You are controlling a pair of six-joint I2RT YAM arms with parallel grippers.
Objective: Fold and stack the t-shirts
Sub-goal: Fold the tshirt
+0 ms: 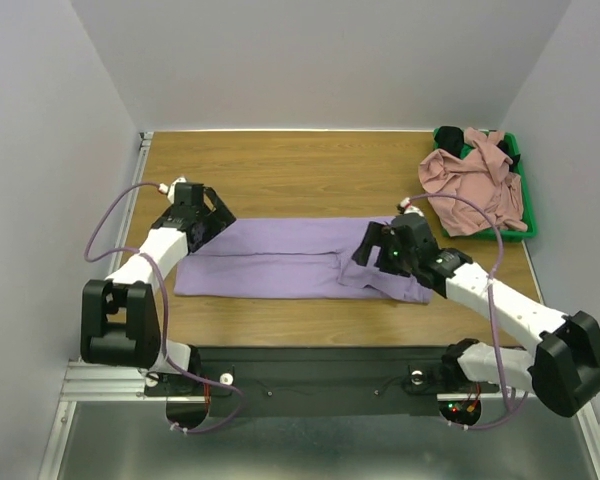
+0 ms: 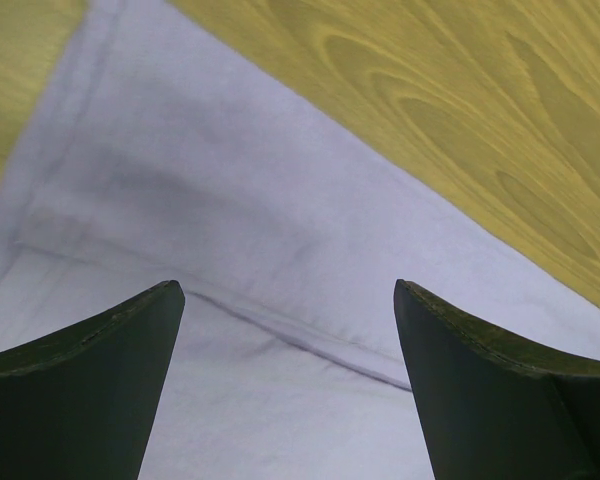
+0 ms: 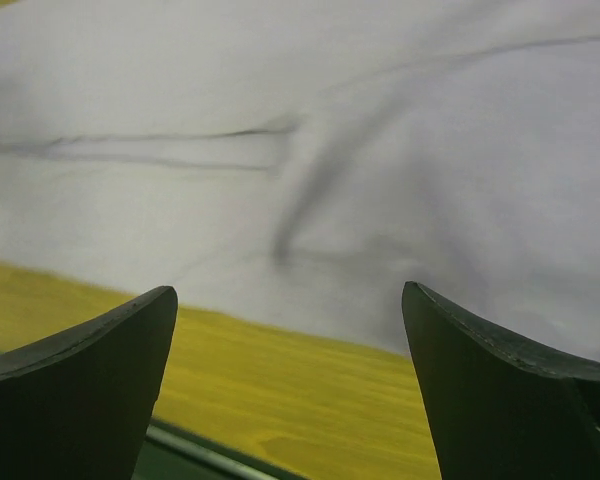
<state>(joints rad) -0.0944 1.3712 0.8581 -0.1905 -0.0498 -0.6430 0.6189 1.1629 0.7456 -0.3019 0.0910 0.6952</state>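
Note:
A lavender t-shirt [image 1: 290, 258] lies flat across the middle of the table, folded lengthwise into a long strip. My left gripper [image 1: 202, 222] hovers over its left end, open, nothing between the fingers; the left wrist view shows the lavender cloth [image 2: 260, 220] with a fold line beneath the left gripper [image 2: 290, 300]. My right gripper [image 1: 372, 248] is open over the strip's right end; in the right wrist view the lavender cloth [image 3: 330, 150] lies past the right gripper [image 3: 290, 300], bare wood under the jaws. A pink t-shirt [image 1: 472, 185] and a black t-shirt [image 1: 450, 138] lie crumpled at the back right.
A green bin [image 1: 528, 215] at the back right corner holds the pink and black shirts. The wooden table [image 1: 300, 170] is bounded by grey walls on three sides. The table's near edge [image 3: 220, 455] shows close below the right gripper.

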